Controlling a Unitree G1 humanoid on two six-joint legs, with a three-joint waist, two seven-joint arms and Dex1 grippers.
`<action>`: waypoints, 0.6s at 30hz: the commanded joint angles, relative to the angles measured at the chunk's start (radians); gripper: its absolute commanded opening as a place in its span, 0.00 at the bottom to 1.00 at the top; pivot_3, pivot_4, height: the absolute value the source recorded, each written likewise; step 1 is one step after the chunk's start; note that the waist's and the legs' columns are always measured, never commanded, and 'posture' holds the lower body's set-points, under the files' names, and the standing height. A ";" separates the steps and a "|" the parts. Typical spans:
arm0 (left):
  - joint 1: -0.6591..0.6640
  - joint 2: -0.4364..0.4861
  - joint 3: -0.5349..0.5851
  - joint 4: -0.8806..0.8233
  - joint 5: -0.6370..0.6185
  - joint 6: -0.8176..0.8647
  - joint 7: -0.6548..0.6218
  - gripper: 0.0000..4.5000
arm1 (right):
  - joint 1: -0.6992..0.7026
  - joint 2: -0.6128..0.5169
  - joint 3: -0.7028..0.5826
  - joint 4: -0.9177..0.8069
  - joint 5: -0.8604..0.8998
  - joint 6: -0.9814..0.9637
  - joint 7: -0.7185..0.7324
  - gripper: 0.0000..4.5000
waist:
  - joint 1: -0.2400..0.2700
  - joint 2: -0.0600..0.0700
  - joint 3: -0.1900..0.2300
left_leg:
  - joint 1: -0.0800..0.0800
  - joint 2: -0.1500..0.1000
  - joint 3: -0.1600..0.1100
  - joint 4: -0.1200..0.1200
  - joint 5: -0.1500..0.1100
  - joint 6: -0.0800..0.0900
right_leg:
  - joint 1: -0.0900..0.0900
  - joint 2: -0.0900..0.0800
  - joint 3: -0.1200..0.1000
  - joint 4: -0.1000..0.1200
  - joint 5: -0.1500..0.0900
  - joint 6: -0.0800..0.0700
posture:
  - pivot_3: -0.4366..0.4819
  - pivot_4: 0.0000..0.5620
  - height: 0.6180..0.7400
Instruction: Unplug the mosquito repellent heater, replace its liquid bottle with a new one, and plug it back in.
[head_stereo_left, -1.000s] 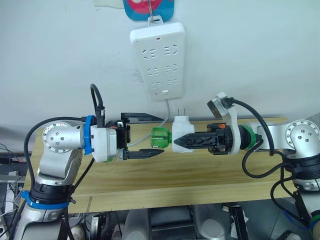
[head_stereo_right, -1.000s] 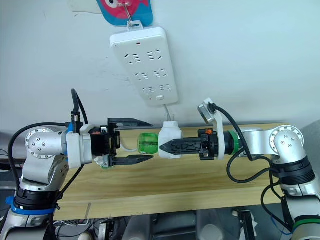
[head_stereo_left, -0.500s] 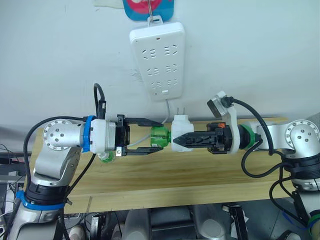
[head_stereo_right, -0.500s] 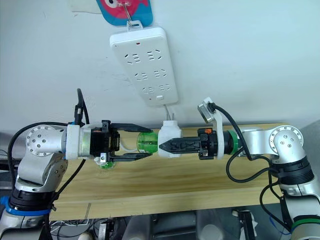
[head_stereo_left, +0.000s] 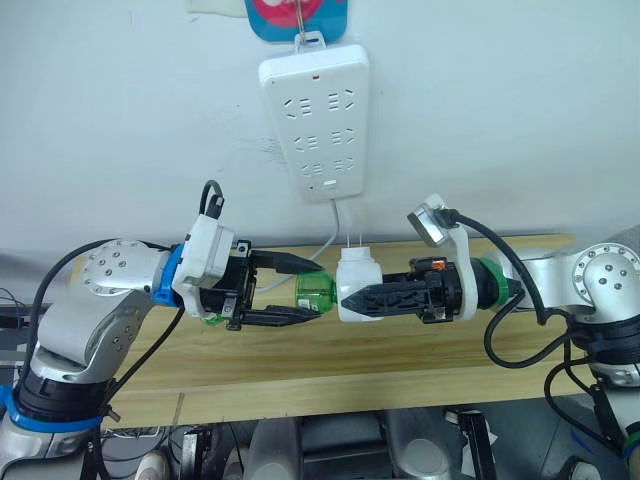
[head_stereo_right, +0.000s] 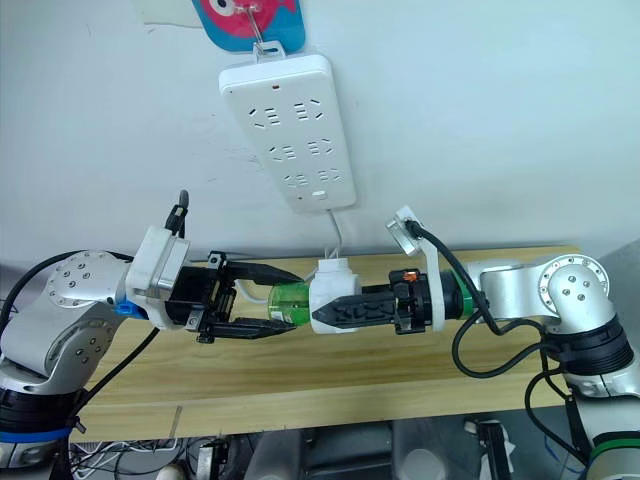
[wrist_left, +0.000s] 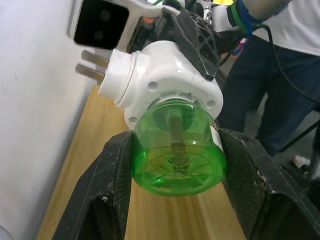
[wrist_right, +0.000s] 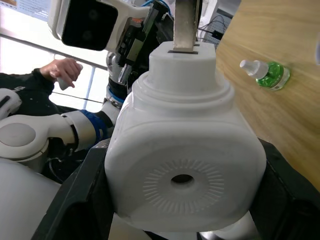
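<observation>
The mosquito repellent heater (head_stereo_left: 358, 283), a small white rounded unit, hangs in the air above the wooden table (head_stereo_left: 400, 350), away from the power strip. Its prongs point up. My right gripper (head_stereo_left: 350, 297) is shut on its body from the right. The right wrist view shows the heater's domed end (wrist_right: 185, 160) with the round vent hole. A green liquid bottle (head_stereo_left: 316, 293) sticks out of the heater's left end. My left gripper (head_stereo_left: 310, 290) is shut on it, one finger (wrist_left: 117, 175) on each side. A second green bottle (wrist_right: 262, 75) with a white cap stands on the table.
A long white power strip (head_stereo_left: 315, 125) hangs on the wall above, its cable running down behind the heater. A person's hand (wrist_right: 62, 70) shows behind my left arm. A person in dark trousers (wrist_left: 280, 100) stands past the table's end.
My left gripper was already around the green bottle, and its fingers have narrowed onto it. Its wrist has turned. Both grippers and the heater have moved slightly away from the wall.
</observation>
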 joint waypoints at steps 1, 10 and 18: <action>-0.013 0.012 0.036 -0.046 -0.049 0.046 0.007 0.50 | 0.006 -0.023 -0.035 -0.045 0.016 -0.054 -0.037 0.68 | 0.000 0.000 0.000 | 0.000 0.000 0.000 0.000 0.000 0.000 | 0.000 0.000 0.000 0.000 0.000 0.000 | 0.29 0.69 1.00; -0.043 -0.004 0.064 -0.054 -0.137 0.182 0.071 0.50 | 0.014 -0.036 -0.048 -0.105 0.016 -0.115 -0.073 0.68 | 0.000 0.000 0.000 | 0.000 0.000 0.000 0.000 0.000 0.000 | 0.000 0.000 0.000 0.000 0.000 0.000 | 0.29 0.69 1.00; -0.050 0.007 0.092 -0.060 -0.236 0.312 0.114 0.50 | 0.016 -0.059 -0.047 -0.147 0.016 -0.141 -0.078 0.68 | 0.000 0.000 0.000 | 0.000 0.000 0.000 0.000 0.000 0.000 | 0.000 0.000 0.000 0.000 0.000 0.000 | 0.28 0.69 1.00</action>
